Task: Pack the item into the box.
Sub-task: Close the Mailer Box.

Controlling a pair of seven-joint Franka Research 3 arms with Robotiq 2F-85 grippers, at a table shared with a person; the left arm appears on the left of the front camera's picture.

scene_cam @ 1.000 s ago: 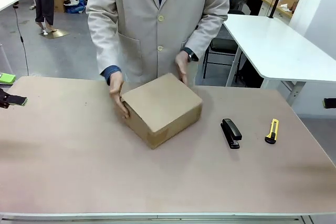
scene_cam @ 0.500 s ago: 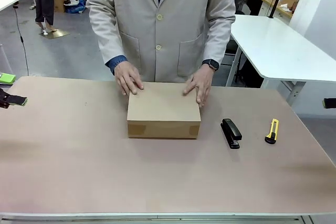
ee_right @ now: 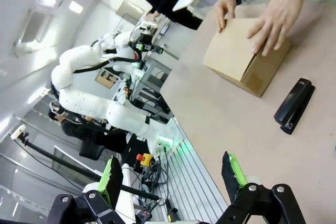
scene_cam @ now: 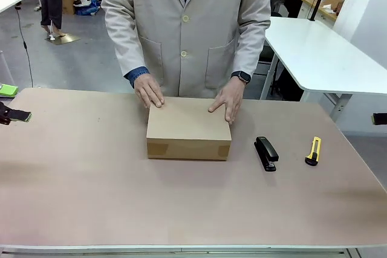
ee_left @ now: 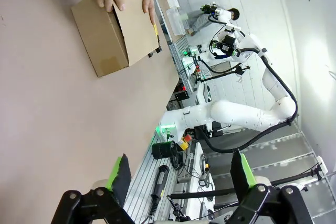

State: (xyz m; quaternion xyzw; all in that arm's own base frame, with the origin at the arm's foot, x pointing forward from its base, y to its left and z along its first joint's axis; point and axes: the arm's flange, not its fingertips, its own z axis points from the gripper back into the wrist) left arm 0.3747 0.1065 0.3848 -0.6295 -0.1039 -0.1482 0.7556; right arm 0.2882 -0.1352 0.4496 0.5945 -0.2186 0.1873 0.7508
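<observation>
The box (scene_cam: 188,130) lies flat and closed in the middle of the table, its long side facing me. A person at the far side rests a hand (scene_cam: 149,92) on its far left corner and the other hand (scene_cam: 226,101) on its far right corner. The item is hidden from view. In the left wrist view my left gripper (ee_left: 181,171) is open with nothing between its fingers, and the box (ee_left: 113,30) is far off. My right gripper (ee_right: 172,174) is open too and holds nothing, well away from the box (ee_right: 241,56).
A black stapler (scene_cam: 265,153) and a yellow utility knife (scene_cam: 312,150) lie on the table to the right of the box. The pinkish table (scene_cam: 91,197) is bare in front and to the left. A white table (scene_cam: 314,52) stands behind at right.
The person turned the box from a skewed angle to square with the table and laid both hands on its top. Neither gripper has moved.
</observation>
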